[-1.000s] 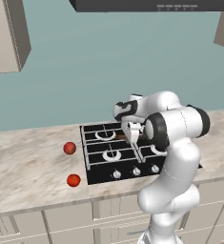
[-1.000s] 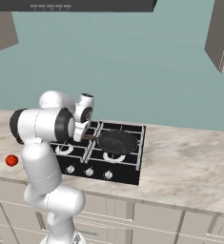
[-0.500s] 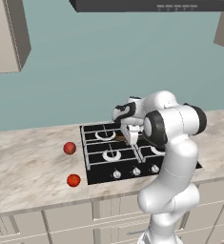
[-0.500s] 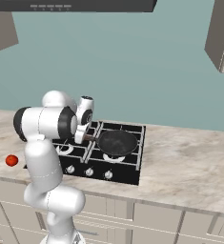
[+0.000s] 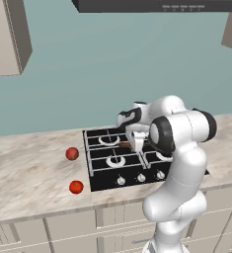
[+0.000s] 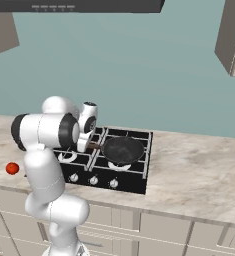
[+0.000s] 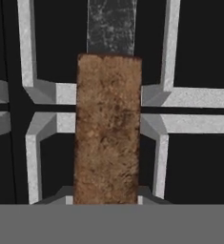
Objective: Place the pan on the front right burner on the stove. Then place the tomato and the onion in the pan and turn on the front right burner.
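Stove (image 5: 105, 170) black, set in marble counter (image 5: 28, 173), teal wall; fingers (image 6: 84, 146) clamped on pan (image 6: 123, 150) handle.

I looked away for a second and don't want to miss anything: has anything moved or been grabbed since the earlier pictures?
Almost nothing visibly changed. The fingers stay shut on the pan's wooden handle, and the arm has barely shifted. The pan is in the same place over the right part of the stove. The two red round things lie untouched on the counter to the stove's left.
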You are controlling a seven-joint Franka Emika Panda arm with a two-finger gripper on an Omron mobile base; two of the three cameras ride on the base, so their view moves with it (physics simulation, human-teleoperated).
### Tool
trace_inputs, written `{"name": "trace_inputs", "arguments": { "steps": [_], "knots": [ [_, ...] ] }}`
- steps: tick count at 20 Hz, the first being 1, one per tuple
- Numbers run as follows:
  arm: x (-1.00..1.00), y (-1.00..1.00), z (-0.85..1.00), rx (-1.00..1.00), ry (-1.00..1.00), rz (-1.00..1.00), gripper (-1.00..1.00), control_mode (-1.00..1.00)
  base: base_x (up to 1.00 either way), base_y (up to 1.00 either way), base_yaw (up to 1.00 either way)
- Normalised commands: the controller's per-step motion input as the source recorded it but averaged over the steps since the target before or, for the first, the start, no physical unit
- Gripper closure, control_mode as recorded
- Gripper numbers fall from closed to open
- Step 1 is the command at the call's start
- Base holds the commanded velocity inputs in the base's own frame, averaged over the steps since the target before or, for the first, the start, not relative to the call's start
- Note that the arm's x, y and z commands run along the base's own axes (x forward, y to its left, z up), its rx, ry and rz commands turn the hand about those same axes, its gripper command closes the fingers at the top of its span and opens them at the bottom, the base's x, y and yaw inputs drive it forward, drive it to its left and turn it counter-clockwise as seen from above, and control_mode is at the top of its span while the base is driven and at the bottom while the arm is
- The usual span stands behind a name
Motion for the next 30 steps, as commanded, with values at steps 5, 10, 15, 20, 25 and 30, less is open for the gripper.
{"name": "trace_inputs", "arguments": {
  "steps": [5, 10, 15, 20, 25, 30],
  "knots": [
    [-0.07, 0.00, -0.10, 0.00, -0.04, -0.02, -1.00, -1.00, 0.00, 0.00, 0.00],
    [-0.04, 0.00, 0.40, -0.06, -0.14, 0.00, -1.00, -1.00, 0.00, 0.00, 0.00],
    [-0.04, 0.00, 0.65, -0.14, -0.14, 0.00, -1.00, -1.00, 0.00, 0.00, 0.00],
    [-0.07, 0.00, 0.52, -0.05, -0.04, 0.10, -1.00, -1.00, 0.00, 0.00, 0.00],
    [0.00, 0.04, 0.37, 0.00, 0.00, 0.33, -1.00, -1.00, 0.00, 0.00, 0.00],
    [0.00, 0.44, 0.08, 0.00, 0.00, 0.43, -1.00, -1.00, 0.00, 0.00, 0.00]
  ]
}}
